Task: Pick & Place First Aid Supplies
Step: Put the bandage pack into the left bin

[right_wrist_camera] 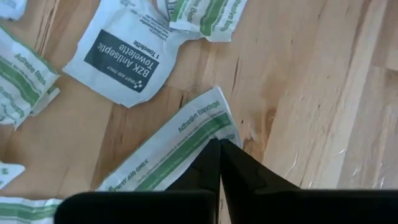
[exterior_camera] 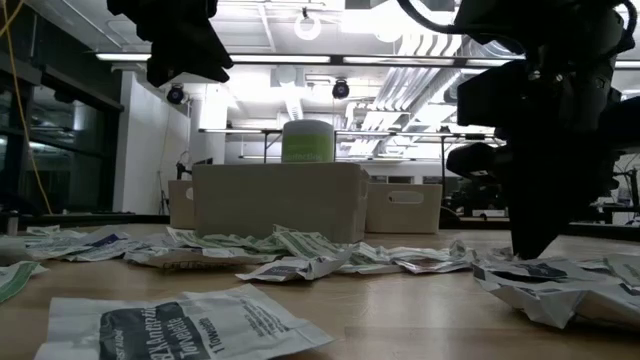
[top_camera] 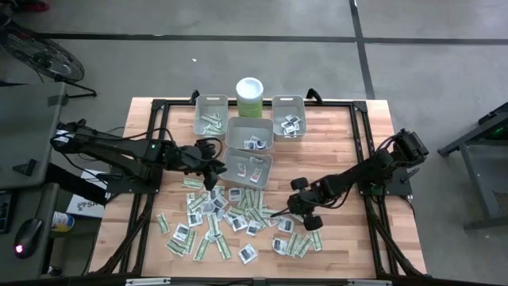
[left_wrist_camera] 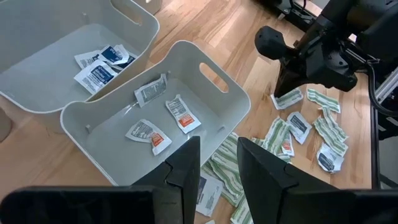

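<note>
The right arm reaches in from the table's right edge, bent low, and its gripper (top_camera: 279,213) is pressed down at the right side of the heap of packets (top_camera: 230,222). In the right wrist view its two dark fingers (right_wrist_camera: 219,163) are pressed together, tips touching, on the end of a narrow green-striped strip (right_wrist_camera: 180,146) lying flat on the wood; whether paper is caught between the tips I cannot tell. Beside this strip lies a white square packet (right_wrist_camera: 127,59) with a dark printed block, crumpled at its edges.

The left arm stretches from the table's left side, and its gripper (top_camera: 216,168) hangs above the edge of the nearest grey bin (top_camera: 264,163). In the left wrist view its fingers (left_wrist_camera: 186,165) stand a little apart with nothing between them, and this bin shows a few small white packets with orange print (left_wrist_camera: 155,134) inside.

The packets are thin wrinkled paper, scattered over the front half of the wooden table (top_camera: 357,151). The bins are smooth plastic with rounded corners and handle slots. Only the high view shows all four bins together and the round white lid of the pale green canister (top_camera: 250,95) between the two back ones. The low view shows the canister behind a bin wall (exterior_camera: 280,200).
</note>
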Controlling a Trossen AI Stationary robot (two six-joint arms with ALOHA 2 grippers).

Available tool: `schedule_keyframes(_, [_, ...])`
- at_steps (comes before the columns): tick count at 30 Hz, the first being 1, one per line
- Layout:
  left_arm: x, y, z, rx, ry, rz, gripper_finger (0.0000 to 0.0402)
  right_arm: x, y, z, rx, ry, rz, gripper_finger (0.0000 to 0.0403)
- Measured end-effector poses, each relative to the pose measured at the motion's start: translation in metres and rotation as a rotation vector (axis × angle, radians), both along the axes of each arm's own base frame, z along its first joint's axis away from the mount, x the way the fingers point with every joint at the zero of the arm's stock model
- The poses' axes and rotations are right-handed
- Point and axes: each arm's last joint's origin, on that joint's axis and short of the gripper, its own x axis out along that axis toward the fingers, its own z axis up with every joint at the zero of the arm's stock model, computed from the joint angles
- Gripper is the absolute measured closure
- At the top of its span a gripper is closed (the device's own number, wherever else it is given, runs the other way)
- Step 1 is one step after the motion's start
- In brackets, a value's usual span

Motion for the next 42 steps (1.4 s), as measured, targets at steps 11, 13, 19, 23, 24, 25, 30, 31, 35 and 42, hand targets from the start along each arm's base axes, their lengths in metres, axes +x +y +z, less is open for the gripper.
schedule_keyframes(11, [0.000,0.000,0.000,-0.010,-0.003,0.021,0.0296,-0.004,-0.005,0.023,-0.016,-0.040,-0.092,0.0402])
schedule_keyframes(13, [0.000,0.000,0.000,-0.010,-0.003,0.020,0.0296,-0.002,-0.004,0.035,-0.019,-0.083,-0.102,0.0403])
schedule_keyframes(19, [0.000,0.001,0.000,-0.003,-0.005,0.032,0.0296,0.002,-0.007,0.064,-0.014,-0.132,-0.123,0.0403])
schedule_keyframes(23, [0.001,0.001,0.001,-0.002,-0.016,0.041,0.0296,0.012,-0.010,0.085,-0.039,-0.180,-0.147,0.0403])
schedule_keyframes(24, [0.001,0.001,0.001,-0.002,-0.021,0.043,0.0296,0.015,-0.011,0.092,-0.047,-0.195,-0.154,0.0403])
schedule_keyframes(25, [0.001,0.001,0.002,0.003,-0.028,0.050,0.0296,0.019,-0.012,0.099,-0.059,-0.223,-0.164,0.0403])
schedule_keyframes(30, [0.003,0.002,0.005,0.035,-0.071,0.089,0.0296,0.038,-0.024,0.136,-0.150,-0.380,-0.306,0.0403])
schedule_keyframes(31, [0.004,0.002,0.006,0.045,-0.080,0.091,0.0296,0.041,-0.028,0.144,-0.163,-0.416,-0.335,0.0403])
schedule_keyframes(35, [0.007,0.002,0.011,0.071,-0.140,0.089,0.0296,0.052,-0.042,0.172,-0.234,-0.529,-0.448,0.0403])
schedule_keyframes(42, [0.017,0.002,0.019,0.130,-0.241,0.099,0.0296,0.066,-0.056,0.205,-0.317,-0.733,-0.526,0.0403])
